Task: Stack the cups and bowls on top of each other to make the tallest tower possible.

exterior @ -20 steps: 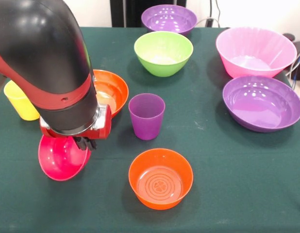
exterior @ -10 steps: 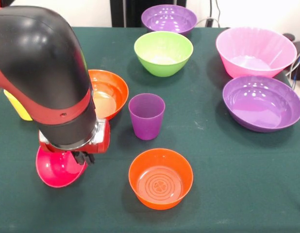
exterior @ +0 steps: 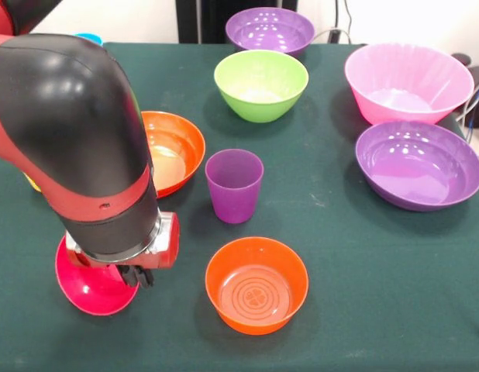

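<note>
Bowls and cups sat spread over the green table [exterior: 363, 310], none stacked. Nearest, at the left, the red bowl [exterior: 88, 291] hung tilted under the arm [exterior: 77, 147], its rim pinched by the closed gripper [exterior: 135, 275]. Just right of it, near the front edge, stood the small orange bowl [exterior: 256, 285], upright and apart from everything. Behind that stood the purple cup [exterior: 234, 184], open end up, close beside the wide orange bowl [exterior: 174, 147], which the arm partly hid. A sliver of yellow cup [exterior: 30, 184] showed at the arm's left edge. To the right, well apart, lay a purple bowl [exterior: 418, 164], with the pink bowl [exterior: 408, 81] just behind it, nearly touching. Farther back at the centre sat the green bowl [exterior: 260, 84], and behind it the second purple bowl [exterior: 270, 31] at the far edge. A bit of blue cup [exterior: 88, 38] peeked out at the far left, above the arm.
</note>
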Controlling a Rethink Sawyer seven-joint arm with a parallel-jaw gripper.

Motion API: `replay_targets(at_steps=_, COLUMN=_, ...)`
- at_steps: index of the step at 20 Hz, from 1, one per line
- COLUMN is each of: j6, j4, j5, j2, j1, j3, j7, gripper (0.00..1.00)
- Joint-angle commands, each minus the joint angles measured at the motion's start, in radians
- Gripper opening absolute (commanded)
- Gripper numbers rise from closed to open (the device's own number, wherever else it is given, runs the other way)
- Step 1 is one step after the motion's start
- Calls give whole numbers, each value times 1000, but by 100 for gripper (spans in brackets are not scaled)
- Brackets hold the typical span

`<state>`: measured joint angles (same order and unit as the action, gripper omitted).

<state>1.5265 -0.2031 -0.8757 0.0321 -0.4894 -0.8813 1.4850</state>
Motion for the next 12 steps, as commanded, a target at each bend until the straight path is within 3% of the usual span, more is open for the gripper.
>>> replay_targets(at_steps=1, j6=105, j4=14, j5=-212, j2=27, j1=-30, j3=-233, j7=-355, gripper=0)
replay_targets(at_steps=12, j6=134, j4=27, j5=-454, j2=23, j1=-71, j3=-476, j7=-408, gripper=0)
